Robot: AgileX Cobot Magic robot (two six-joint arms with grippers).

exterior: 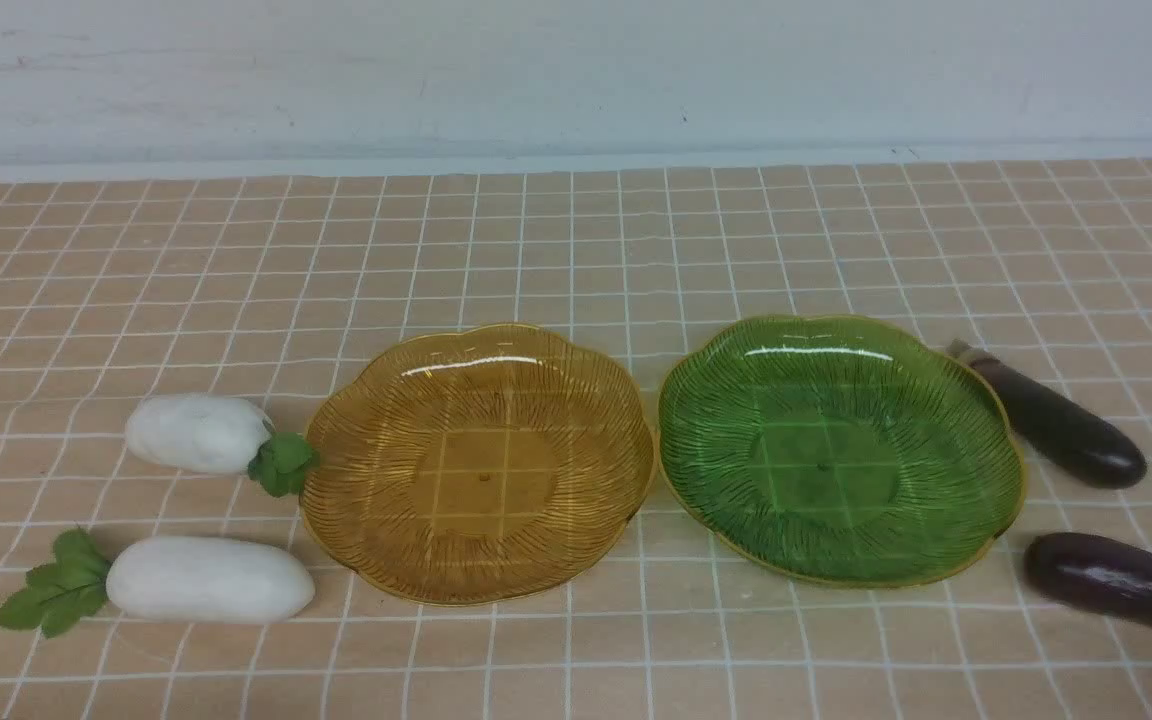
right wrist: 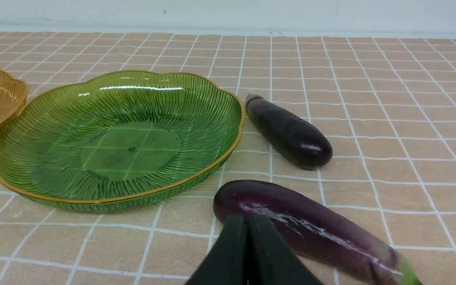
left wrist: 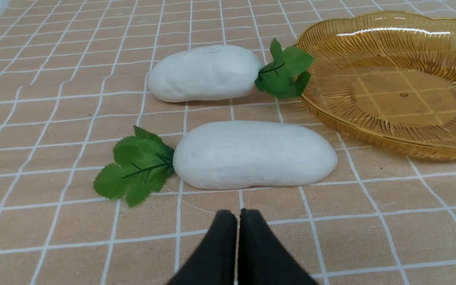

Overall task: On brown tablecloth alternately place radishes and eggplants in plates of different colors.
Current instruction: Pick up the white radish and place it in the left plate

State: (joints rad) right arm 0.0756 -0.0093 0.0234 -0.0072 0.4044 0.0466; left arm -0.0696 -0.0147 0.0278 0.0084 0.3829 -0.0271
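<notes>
Two white radishes lie left of the amber plate point(exterior: 481, 465): the far radish point(exterior: 198, 432) with its leaves at the plate's rim, the near radish point(exterior: 208, 578) with leaves pointing left. The green plate point(exterior: 841, 450) sits to the right; both plates are empty. The far eggplant point(exterior: 1056, 420) and the near eggplant point(exterior: 1126, 582) lie right of it. My left gripper point(left wrist: 238, 215) is shut and empty, just short of the near radish point(left wrist: 253, 154). My right gripper point(right wrist: 247, 219) is shut and empty, in front of the near eggplant point(right wrist: 311, 225). Neither gripper shows in the front view.
The brown tablecloth point(exterior: 576, 250) covers the table up to a pale wall at the back. The plates nearly touch each other in the middle.
</notes>
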